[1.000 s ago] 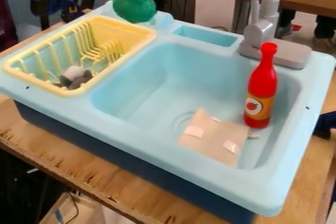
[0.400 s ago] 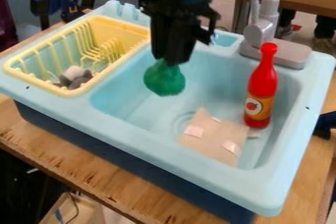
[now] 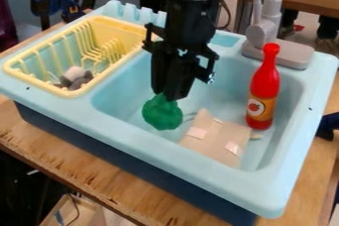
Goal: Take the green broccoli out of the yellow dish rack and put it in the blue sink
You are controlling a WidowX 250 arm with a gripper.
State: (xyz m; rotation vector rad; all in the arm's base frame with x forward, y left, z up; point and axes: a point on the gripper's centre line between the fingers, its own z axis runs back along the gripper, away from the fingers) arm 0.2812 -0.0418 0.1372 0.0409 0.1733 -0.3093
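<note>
The black gripper (image 3: 169,94) is closed down to a narrow gap, its fingers pinching the top of the lumpy green toy (image 3: 163,114), whose rounded part hangs below them at about 8 o'clock in the blue sink (image 3: 142,91); whether it touches the sink floor, I cannot tell. It is probably light, hollow or moulded plastic, fairly stiff and not fragile, though the shiny, bumpy skin could slip. The narrower end now between the fingers looks the best place to hold; a squeeze across the round bulk could roll it out. From the toy, the brown cardboard (image 3: 215,140) lies near at 4 o'clock, the red bottle (image 3: 264,91) stands between 2 and 3, and the yellow rack (image 3: 126,22) sits toward 10.
</note>
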